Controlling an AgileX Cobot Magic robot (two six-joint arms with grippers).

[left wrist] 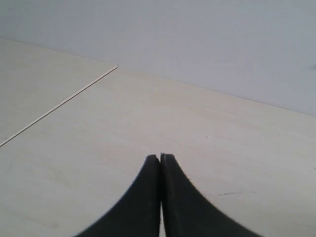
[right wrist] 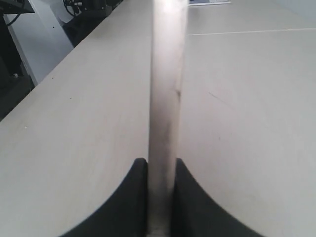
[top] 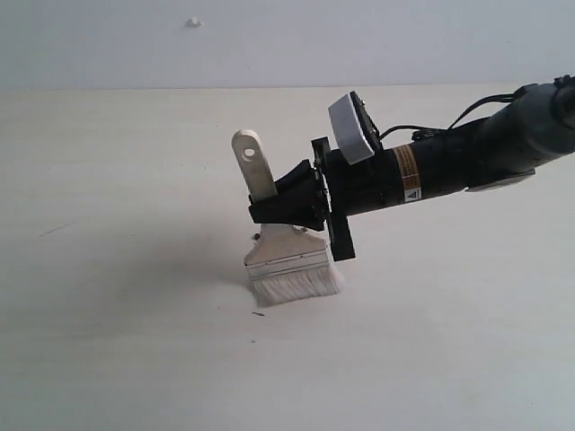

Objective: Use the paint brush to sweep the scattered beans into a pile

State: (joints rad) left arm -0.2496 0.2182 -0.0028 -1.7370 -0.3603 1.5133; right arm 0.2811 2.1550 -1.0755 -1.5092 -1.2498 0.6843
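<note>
Cream-white at the bristles, silver at the ferrule, pale wood at the handle: found the paint brush (top: 286,251) near the middle of the exterior view, standing bristles-down on the light table (top: 108,341), holed handle end tilted toward 11 o'clock. Found it clamped at the lower handle by the right gripper (top: 289,208), reaching in from 3 o'clock; lost that stretch of handle behind the black jaws. Saw in the right wrist view only a blurred, edge-on pale bar, pinched between two black fingers (right wrist: 134,197) and cut off at the frame's edge. Made out a few dark specks (top: 259,312) at 7 o'clock of the bristles and more at 10 o'clock of the ferrule; could not tell whether these were the beans, being too small. Found the left gripper (left wrist: 161,160) pressed together, tips touching, over the tabletop, its base cut off by the frame.
</note>
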